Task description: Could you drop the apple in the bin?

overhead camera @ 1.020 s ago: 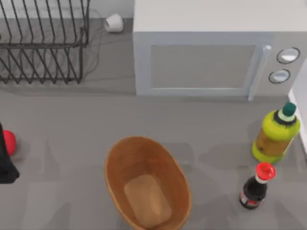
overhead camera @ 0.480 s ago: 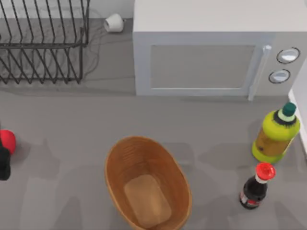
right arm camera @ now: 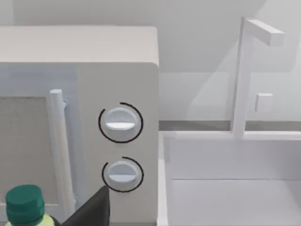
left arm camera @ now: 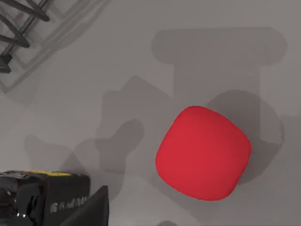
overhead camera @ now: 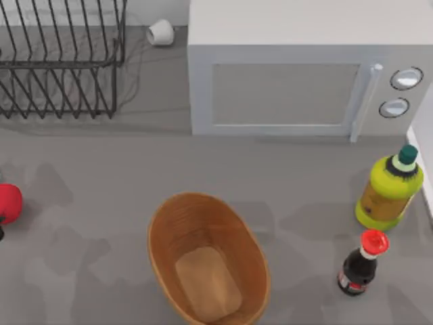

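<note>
**Pulling our left arm back off the apple**

Looking at the worktop's left edge, we see what has changed: a second ago our left arm's dark body stood right against the apple (overhead camera: pixel 8 202) there, half a second ago less of it showed, and now barely a dark sliver remains at the edge just below the fruit. The apple itself has hardly shifted; it sits on the worktop at the left edge, well apart from the bin (overhead camera: pixel 207 260), which stands open and unfilled near the front edge, towards the middle.

From the left wrist view the apple (left arm camera: pixel 203 153) lies bare on the grey surface with nothing clamped on it. One dark finger (left arm camera: pixel 87 211) of our left gripper shows near it, not touching. We cannot tell whether those fingers are apart or together.

We judge the pick has not happened yet: the arm seems to have lifted or drawn back, perhaps to line up again.

Our right arm stays parked by the worktop's right edge, its wrist view facing the microwave (right arm camera: pixel 80 127); its grip state we cannot tell either.
</note>
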### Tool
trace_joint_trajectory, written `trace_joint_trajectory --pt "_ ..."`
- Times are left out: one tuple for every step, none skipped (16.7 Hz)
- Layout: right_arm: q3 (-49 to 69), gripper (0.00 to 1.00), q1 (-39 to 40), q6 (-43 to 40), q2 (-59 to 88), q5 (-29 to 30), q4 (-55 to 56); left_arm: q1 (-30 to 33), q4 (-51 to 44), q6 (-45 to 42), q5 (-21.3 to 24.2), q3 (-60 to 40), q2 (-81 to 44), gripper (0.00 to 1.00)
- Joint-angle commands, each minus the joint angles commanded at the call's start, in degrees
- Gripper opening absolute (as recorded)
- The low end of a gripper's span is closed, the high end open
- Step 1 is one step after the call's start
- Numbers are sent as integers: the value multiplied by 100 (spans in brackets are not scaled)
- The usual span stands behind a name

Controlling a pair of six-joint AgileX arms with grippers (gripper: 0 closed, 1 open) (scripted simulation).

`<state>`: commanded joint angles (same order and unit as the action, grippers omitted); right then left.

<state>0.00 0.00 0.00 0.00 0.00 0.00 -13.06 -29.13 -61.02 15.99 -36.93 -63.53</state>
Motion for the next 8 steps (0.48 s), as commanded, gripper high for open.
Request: trace_joint_trajectory --pt "0 100 0 0 0 0 0 -108 -245 -512 128 -292 -549 100" --pt "0 100 0 0 0 0 0 -211 -473 -990 249 -577 -1050 100" --pt "0 100 0 0 0 0 0 -310 -683 -1430 363 -851 -1504 100" --pt "0 100 0 0 0 0 0 -401 -871 -1832 469 -1113 -1910 100" --pt "0 100 0 0 0 0 0 -485 -1038 -2199 566 -1358 -2272 100" --pt "0 100 0 0 0 0 0 -560 -1182 -2532 653 -1583 -2590 100" --pt "0 100 0 0 0 0 0 -626 -1303 -2829 729 -1782 -2862 100" --pt "0 100 0 0 0 0 0 -680 -1401 -3081 794 -1953 -3091 100"
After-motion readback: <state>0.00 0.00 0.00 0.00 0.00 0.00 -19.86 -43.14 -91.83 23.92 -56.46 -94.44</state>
